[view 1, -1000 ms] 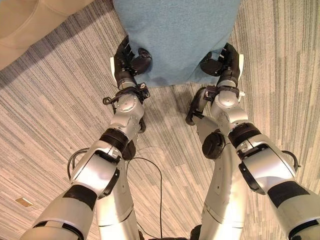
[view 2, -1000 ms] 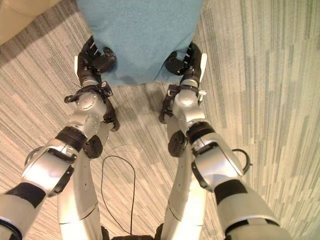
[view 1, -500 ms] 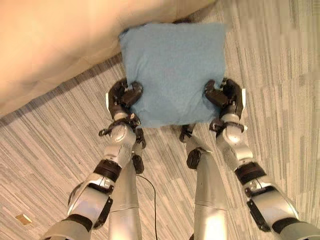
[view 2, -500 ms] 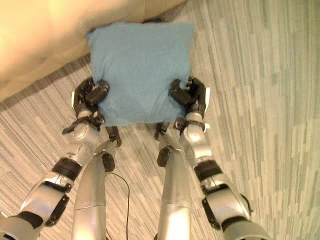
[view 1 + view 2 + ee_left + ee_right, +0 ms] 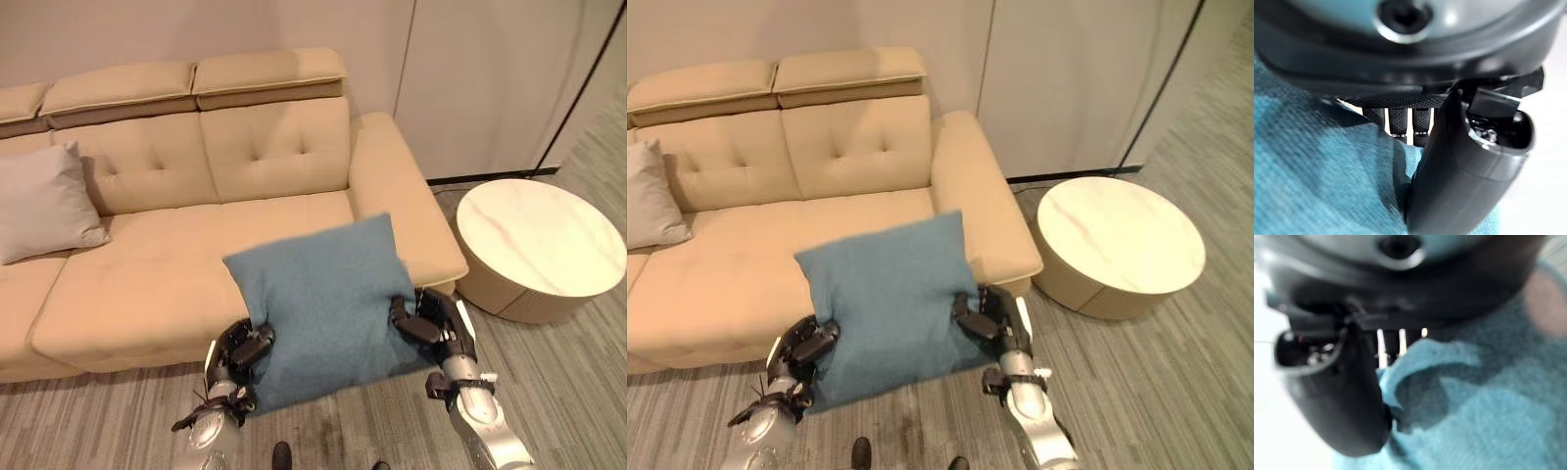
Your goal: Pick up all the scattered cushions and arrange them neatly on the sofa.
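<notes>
Blue cushion held up before the sofa

The left robot hand (image 5: 238, 352) and right robot hand (image 5: 431, 321) each pinch an edge of the blue cushion (image 5: 323, 304), held above the floor before the beige sofa (image 5: 176, 264), where a grey cushion (image 5: 44, 206) leans.
</notes>
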Tool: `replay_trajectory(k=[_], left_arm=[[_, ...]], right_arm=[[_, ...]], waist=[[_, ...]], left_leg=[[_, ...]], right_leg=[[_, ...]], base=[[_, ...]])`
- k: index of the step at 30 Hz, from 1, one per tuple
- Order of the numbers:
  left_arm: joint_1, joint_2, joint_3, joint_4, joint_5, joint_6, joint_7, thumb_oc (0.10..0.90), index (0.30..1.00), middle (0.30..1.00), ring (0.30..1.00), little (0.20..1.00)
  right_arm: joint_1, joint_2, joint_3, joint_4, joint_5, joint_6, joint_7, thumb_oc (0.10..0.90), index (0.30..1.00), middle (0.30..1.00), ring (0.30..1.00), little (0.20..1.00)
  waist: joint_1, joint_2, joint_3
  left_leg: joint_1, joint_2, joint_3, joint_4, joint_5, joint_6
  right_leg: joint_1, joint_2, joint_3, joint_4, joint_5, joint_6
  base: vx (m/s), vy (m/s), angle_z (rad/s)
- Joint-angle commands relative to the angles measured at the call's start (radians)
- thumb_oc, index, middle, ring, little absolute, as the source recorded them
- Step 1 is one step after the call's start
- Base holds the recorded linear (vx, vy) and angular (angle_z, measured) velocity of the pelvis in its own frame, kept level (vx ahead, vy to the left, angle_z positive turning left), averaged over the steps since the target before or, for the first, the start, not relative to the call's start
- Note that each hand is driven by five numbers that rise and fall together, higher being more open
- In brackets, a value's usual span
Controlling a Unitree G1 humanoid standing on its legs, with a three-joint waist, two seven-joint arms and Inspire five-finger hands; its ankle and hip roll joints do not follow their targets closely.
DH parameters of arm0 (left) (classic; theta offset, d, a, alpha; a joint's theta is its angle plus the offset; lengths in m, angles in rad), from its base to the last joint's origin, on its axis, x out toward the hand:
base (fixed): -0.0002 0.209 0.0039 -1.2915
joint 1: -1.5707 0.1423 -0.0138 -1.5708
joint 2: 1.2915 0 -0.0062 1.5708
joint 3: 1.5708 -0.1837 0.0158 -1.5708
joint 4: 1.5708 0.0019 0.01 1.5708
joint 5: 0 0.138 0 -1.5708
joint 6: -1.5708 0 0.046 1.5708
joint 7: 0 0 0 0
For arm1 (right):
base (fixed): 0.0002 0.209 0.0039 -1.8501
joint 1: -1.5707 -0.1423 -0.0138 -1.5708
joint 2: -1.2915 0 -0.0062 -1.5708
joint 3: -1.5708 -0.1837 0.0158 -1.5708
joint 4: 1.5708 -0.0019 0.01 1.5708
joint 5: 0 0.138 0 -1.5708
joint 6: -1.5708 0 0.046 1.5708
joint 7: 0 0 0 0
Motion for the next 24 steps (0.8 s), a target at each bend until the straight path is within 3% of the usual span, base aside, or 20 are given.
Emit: replay_trajectory(k=[1,2,4,10,11,14,15,16,20,24], left_arm=[[-0.177,-0.001,-0.003,-0.082,0.047,-0.106,-0.098,0.4,0.3,0.3,0.3,0.3],[-0.163,-0.003,-0.001,-0.084,0.042,-0.101,-0.104,0.4,0.3,0.3,0.3,0.3],[-0.132,0.001,-0.004,-0.084,0.049,-0.086,-0.107,0.4,0.3,0.3,0.3,0.3],[-0.113,0.025,-0.005,-0.083,0.082,-0.071,-0.114,0.4,0.3,0.3,0.3,0.3],[-0.108,0.03,-0.005,-0.087,0.084,-0.068,-0.12,0.4,0.3,0.3,0.3,0.3],[-0.102,0.03,-0.014,-0.083,0.081,-0.073,-0.126,0.4,0.3,0.3,0.3,0.3],[-0.102,0.03,-0.014,-0.083,0.081,-0.073,-0.126,0.4,0.3,0.3,0.3,0.3],[-0.102,0.027,-0.017,-0.077,0.082,-0.074,-0.128,0.4,0.3,0.3,0.3,0.3],[-0.1,0.028,-0.021,-0.068,0.087,-0.069,-0.13,0.4,0.3,0.3,0.3,0.3],[-0.104,0.027,-0.018,-0.064,0.093,-0.072,-0.129,0.4,0.3,0.3,0.3,0.3]], right_arm=[[-0.167,0.031,0.029,-0.163,-0.007,-0.129,0.077,0.4,0.3,0.3,0.3,0.3],[-0.156,0.032,0.025,-0.164,-0.007,-0.121,0.086,0.4,0.3,0.3,0.3,0.3],[-0.145,0.045,0.014,-0.161,-0.017,-0.115,0.102,0.4,0.3,0.3,0.3,0.3],[-0.157,0.078,0.022,-0.148,-0.002,-0.102,0.13,0.4,0.3,0.3,0.3,0.3],[-0.157,0.092,0.023,-0.149,0.007,-0.101,0.136,0.4,0.3,0.3,0.3,0.3],[-0.15,0.099,0.016,-0.154,0.017,-0.109,0.141,0.4,0.3,0.3,0.3,0.3],[-0.151,0.1,0.016,-0.154,0.017,-0.109,0.141,0.4,0.3,0.3,0.3,0.3],[-0.144,0.097,0.01,-0.158,0.015,-0.111,0.142,0.4,0.3,0.3,0.3,0.3],[-0.136,0.098,-0.002,-0.157,0.022,-0.113,0.145,0.4,0.3,0.3,0.3,0.3],[-0.129,0.101,-0.012,-0.154,0.031,-0.117,0.144,0.4,0.3,0.3,0.3,0.3]], waist=[[-0.044,-0.081,0.077],[-0.044,-0.081,0.069],[-0.025,-0.078,0.052],[0.007,-0.104,0.05],[0.015,-0.108,0.058],[-0.001,-0.105,0.072],[-0.001,-0.105,0.069],[-0.009,-0.105,0.074],[-0.019,-0.113,0.07],[-0.03,-0.121,0.076]], left_leg=[[0.004,0.108,0.172,0.281,-0.127,-0.05],[0.017,0.105,0.188,0.288,-0.153,-0.044],[0.052,0.046,0.151,0.195,-0.191,-0.02],[0.086,-0.039,0.12,0.084,-0.172,0.04],[0.093,-0.058,0.103,0.071,-0.175,0.056],[0.091,-0.087,0.053,0.064,-0.173,0.075],[0.087,-0.086,0.053,0.064,-0.17,0.075],[0.087,-0.107,0.019,0.052,-0.162,0.081],[0.092,-0.139,-0.041,0.018,-0.142,0.081],[0.094,-0.159,-0.088,0.006,-0.134,0.072]], right_leg=[[0.104,-0.03,0.008,-0.161,0.033,0.054],[0.109,-0.038,-0.005,-0.16,0.035,0.058],[0.099,-0.067,-0.011,-0.13,0.052,0.084],[0.04,-0.121,0.033,-0.034,0.079,0.109],[0.016,-0.125,0.072,0.015,0.076,0.113],[-0.035,-0.065,0.217,0.08,0.045,0.109],[-0.038,-0.064,0.217,0.078,0.048,0.108],[-0.05,-0.022,0.262,0.088,0.031,0.102],[-0.068,0.046,0.297,0.059,0.025,0.086],[-0.088,0.073,0.296,0.033,0.039,0.084]], base=[[0.0,0.194,0.76],[0.01,0.325,0.64],[0.01,0.348,0.45],[-0.04,0.245,0.31],[-0.03,0.198,0.13],[-0.03,0.182,0.32],[0.01,0.117,0.86],[0.01,0.083,0.87],[0.05,0.034,0.78],[0.06,-0.033,0.5]])
